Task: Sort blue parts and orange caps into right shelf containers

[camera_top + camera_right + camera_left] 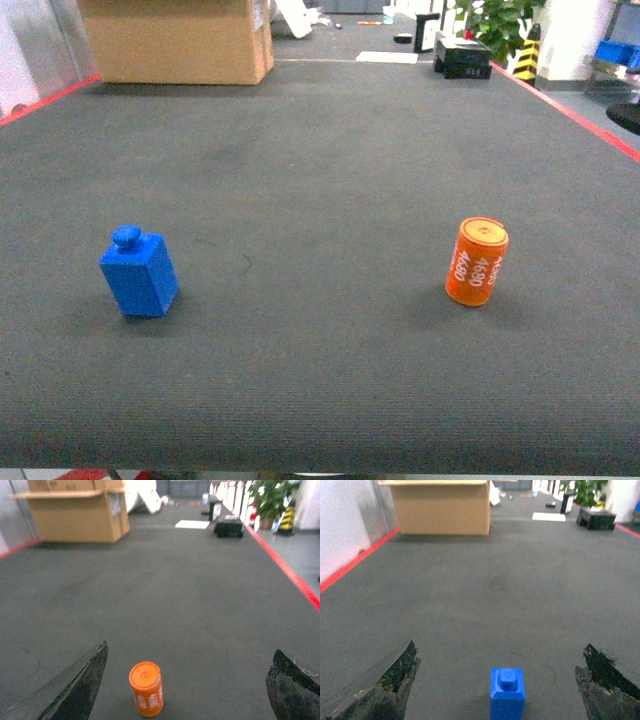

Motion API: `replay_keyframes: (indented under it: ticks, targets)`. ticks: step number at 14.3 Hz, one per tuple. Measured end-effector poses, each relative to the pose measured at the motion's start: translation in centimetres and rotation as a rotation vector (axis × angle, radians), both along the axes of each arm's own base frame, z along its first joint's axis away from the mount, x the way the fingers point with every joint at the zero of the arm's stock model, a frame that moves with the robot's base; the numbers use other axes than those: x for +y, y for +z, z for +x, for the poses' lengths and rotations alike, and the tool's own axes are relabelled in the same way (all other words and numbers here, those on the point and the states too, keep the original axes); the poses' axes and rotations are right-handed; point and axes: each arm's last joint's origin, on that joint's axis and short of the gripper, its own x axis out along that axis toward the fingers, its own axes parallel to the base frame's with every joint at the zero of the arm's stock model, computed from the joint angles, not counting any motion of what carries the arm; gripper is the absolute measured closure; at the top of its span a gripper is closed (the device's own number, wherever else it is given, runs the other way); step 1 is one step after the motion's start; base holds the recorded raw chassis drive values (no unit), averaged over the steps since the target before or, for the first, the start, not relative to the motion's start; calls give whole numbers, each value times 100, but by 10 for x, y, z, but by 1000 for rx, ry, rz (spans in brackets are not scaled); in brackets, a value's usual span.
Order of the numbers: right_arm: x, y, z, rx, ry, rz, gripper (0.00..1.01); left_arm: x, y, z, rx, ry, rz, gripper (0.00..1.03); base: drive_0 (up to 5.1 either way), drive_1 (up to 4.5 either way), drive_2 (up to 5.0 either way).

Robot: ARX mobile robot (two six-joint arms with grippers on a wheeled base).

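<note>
A blue part (140, 275) stands upright on the dark grey mat at the left, a small knob on its top. An orange cap (477, 262) printed "4680" stands upright at the right. Neither gripper shows in the head view. In the left wrist view my left gripper (499, 652) is open, and the blue part (507, 692) sits low between its fingers, untouched. My right gripper (190, 650) is open too in the right wrist view. The orange cap (146, 689) stands nearer its left finger (85, 685), apart from it. The right shelf containers are not in view.
A large cardboard box (175, 40) stands at the mat's far left. Red tape (570, 110) runs along the mat's right edge, with another strip at the far left. A black case (462, 55) and a green plant (495, 20) are beyond the far right corner.
</note>
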Motion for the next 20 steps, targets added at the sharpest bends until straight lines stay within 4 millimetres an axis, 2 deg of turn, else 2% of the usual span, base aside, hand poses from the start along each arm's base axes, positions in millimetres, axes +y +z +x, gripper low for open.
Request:
replay_keyframes:
  ticks: [1, 3, 6, 11, 15, 20]
  targets:
    - [10, -10, 26, 82, 31, -16, 3, -4, -10, 22, 67, -10, 11, 5, 0, 0, 0]
    - [25, -29, 67, 186, 59, -34, 3, -13, -32, 51, 173, -35, 17, 5, 0, 0, 0]
    - [35, -49, 105, 259, 72, -37, 3, -18, -54, 78, 251, -46, 7, 5, 0, 0, 0]
    - [42, -67, 134, 314, 86, -34, 3, -14, -78, 103, 322, -33, -17, 5, 0, 0, 0]
    - [44, -85, 145, 346, 97, -34, 3, -14, -89, 114, 353, -35, -25, 5, 0, 0, 0]
    - [46, -92, 151, 366, 97, -38, 3, -15, -94, 120, 374, -31, -25, 5, 0, 0, 0]
